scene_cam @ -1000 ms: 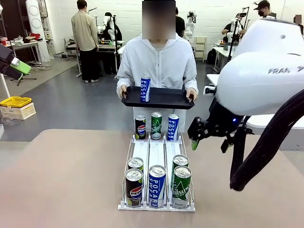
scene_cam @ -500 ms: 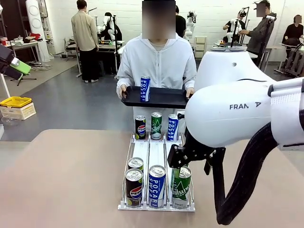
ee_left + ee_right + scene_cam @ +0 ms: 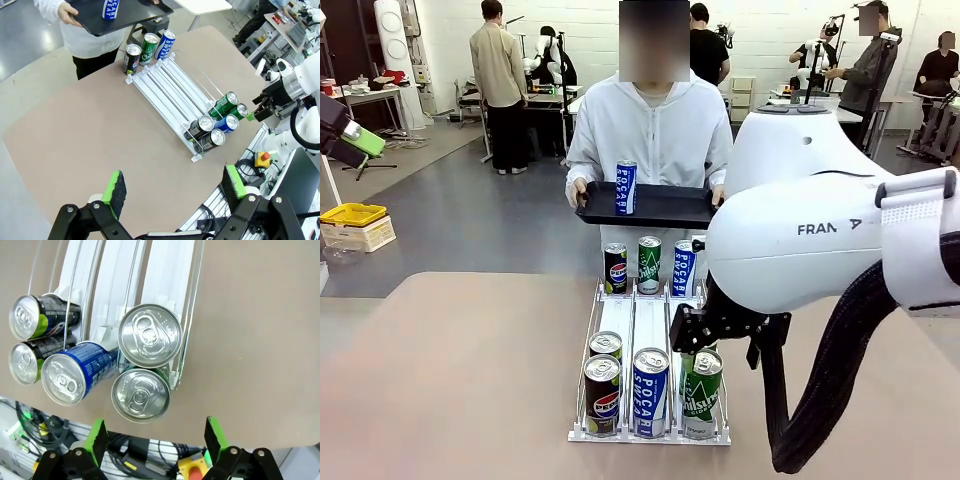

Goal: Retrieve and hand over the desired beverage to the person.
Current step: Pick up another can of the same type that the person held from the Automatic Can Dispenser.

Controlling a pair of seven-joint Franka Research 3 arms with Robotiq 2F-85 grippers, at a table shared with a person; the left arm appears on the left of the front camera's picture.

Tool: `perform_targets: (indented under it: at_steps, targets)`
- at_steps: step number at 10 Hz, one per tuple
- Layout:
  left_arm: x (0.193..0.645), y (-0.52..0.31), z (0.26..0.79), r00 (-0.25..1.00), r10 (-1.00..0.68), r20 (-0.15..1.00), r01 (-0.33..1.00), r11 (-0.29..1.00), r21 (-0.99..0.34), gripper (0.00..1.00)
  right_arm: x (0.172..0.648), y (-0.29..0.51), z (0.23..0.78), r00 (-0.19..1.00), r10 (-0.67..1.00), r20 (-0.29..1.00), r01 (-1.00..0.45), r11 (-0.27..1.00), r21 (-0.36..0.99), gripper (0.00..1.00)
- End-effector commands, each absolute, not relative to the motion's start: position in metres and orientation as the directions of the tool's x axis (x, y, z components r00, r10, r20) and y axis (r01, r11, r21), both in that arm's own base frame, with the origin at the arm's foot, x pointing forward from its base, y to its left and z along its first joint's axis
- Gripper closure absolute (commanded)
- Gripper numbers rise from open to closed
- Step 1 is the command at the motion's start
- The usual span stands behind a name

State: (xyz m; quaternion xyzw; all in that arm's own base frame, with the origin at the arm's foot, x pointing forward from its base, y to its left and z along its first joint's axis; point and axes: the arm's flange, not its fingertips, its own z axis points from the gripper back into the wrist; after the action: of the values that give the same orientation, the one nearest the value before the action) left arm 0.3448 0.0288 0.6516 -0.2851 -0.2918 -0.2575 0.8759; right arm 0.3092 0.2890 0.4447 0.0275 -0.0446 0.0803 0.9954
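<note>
The person [image 3: 650,130] stands at the far side holding a black tray [image 3: 665,208] with a blue Pocari can [image 3: 626,187] upright on it. On the table a white rack [image 3: 635,320] holds beverage cans: dark Pepsi [image 3: 602,392], blue Pocari [image 3: 650,390] and green Chilsung [image 3: 701,392] in front, three more at the back. My right gripper [image 3: 705,335] hangs open just above the front green cans [image 3: 141,394], touching nothing; its pads [image 3: 95,435] are still above their tops. My left gripper [image 3: 175,187] is open and empty, high over the table's left side.
The tan table [image 3: 450,380] has free room left and right of the rack. My bulky right arm [image 3: 800,240] covers the rack's right side. Other people and workbenches [image 3: 380,95] stand far behind. A yellow bin [image 3: 352,213] sits on the floor at left.
My right arm has swung in from the right and dropped, bringing its open gripper over the front green cans. The left arm, the person and the tray stayed still.
</note>
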Motion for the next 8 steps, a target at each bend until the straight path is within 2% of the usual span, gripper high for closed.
perform_targets:
  at_steps: [1,8]
  targets:
    - [0.345,0.030,0.652,0.697,-0.282,0.659,0.617,0.705,-0.351,0.00,0.320,0.301,0.439,0.990,0.108,0.096,-0.111,0.993,0.032,0.00]
    - [0.345,0.030,0.652,0.697,-0.282,0.659,0.617,0.705,-0.351,0.00,0.337,0.306,0.421,0.996,0.067,0.060,-0.068,0.998,0.017,0.00]
